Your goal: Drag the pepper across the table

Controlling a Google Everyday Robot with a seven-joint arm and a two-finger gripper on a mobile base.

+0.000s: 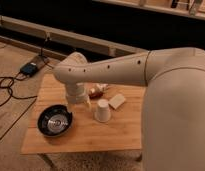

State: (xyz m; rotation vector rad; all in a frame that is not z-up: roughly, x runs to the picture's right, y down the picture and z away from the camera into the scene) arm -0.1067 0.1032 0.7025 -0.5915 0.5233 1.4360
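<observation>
Wooden worktop (113,136) in a dim room: the tool (86,102) hangs well above its middle, jaws wide, gripping nothing. Just right lies the red-orange pepper (96,92). Nearer stands a white cup (102,111), a pale block (116,101) right, a black bowl (55,121) left.

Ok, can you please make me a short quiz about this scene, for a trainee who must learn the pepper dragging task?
1. True or false: the tool hangs low over the table, close beside the pepper.
2. Fill in: the white cup stands with its mouth ____.
3. Which thing sits nearest the table's edge on the picture's left side? A. white cup B. black bowl C. pale block

Key: 1 false; 2 down; 3 B.
</observation>
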